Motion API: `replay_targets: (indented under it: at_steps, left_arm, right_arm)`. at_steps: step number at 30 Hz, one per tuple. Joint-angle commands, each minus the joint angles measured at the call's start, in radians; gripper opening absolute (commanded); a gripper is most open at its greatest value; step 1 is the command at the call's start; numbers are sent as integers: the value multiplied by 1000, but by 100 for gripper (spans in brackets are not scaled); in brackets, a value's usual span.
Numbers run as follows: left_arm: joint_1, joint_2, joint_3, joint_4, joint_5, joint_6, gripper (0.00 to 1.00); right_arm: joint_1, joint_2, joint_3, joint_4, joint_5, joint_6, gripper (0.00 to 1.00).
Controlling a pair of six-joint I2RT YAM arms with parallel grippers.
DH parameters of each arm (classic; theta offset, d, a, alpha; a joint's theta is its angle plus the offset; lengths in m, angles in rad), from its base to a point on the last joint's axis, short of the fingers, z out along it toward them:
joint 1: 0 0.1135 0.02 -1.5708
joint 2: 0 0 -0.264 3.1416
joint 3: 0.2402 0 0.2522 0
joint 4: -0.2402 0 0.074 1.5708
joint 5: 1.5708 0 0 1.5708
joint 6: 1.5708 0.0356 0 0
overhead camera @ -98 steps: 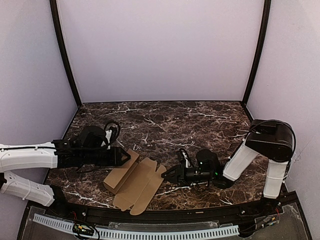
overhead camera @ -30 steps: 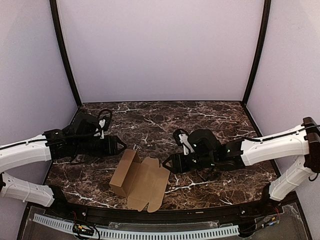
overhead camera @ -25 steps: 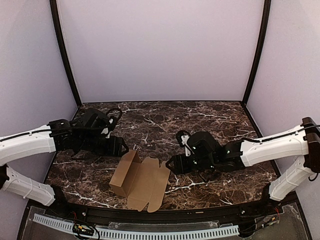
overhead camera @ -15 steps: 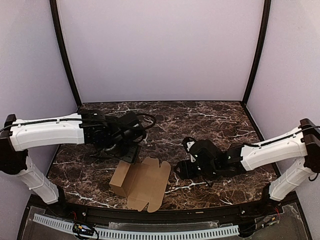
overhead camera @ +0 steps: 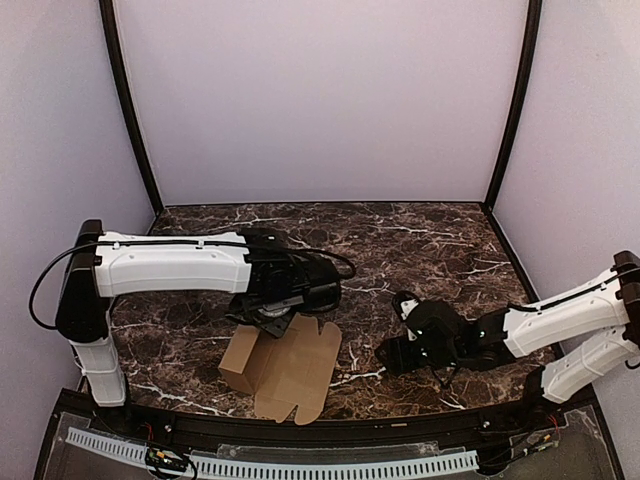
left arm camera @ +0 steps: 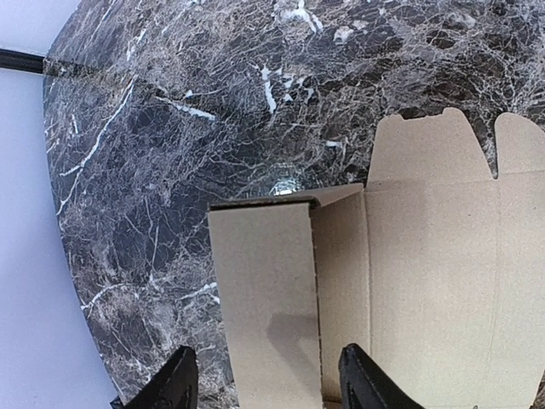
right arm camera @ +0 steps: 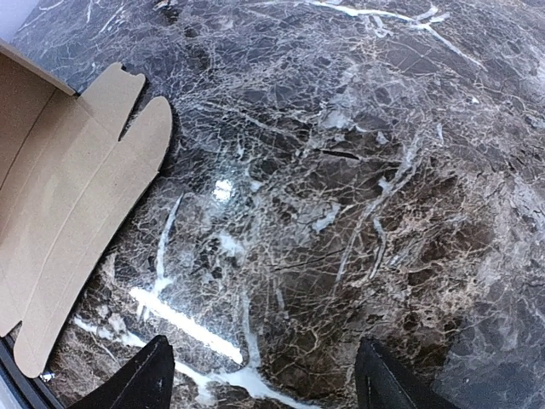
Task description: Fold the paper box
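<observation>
the paper box (overhead camera: 285, 368) lies on the dark marbled surface (overhead camera: 430, 240), near its front edge and a little left of centre. most of the sheet is flat and unfolded. its left part is folded up into a raised side (left arm camera: 264, 298) that stands above the flat sheet. two rounded tabs (right arm camera: 128, 115) at the far right corner rest flat on the marble.

the left arm (overhead camera: 170, 265) reaches across from the left, and its wrist hangs over the far edge of the box. the left fingers (left arm camera: 180, 385) are spread apart, wider than the raised side, which shows between them in the wrist view. they have hold of nothing. whether either finger touches the cardboard cannot be told.

the right arm (overhead camera: 560, 315) lies low along the right side of the surface. the right fingers (right arm camera: 153, 375) are parted wide over bare marble, empty, to the right of the box and clear of it, with the tabs the nearest part of the sheet.
</observation>
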Motion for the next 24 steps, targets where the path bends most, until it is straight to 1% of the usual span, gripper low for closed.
replay_targets:
  at_steps: [1,5,11,20,23,24]
  left_arm:
    - [-25,30,66,-103,-12,-29,56]
    - [-34,57,60,-108,-1,-55,55]
    - [-35,94,11,-91,9,-98,51]
    - [-35,124,-31,-93,-49,-147,42]
    - [-35,125,-45,-94,-58,-147,32]
    - [-35,124,-47,-95,-62,-147,30]
  right_arm:
    - [-8,-25,-35,73,-1,9,72]
    - [-8,-52,-59,88,-7,7,72]
    - [-11,-90,-87,91,-11,4,72]
    - [-11,-104,-93,90,-21,5,72]
    - [-11,-98,-88,90,-22,5,72]
    - [-12,-95,-84,90,-23,5,72]
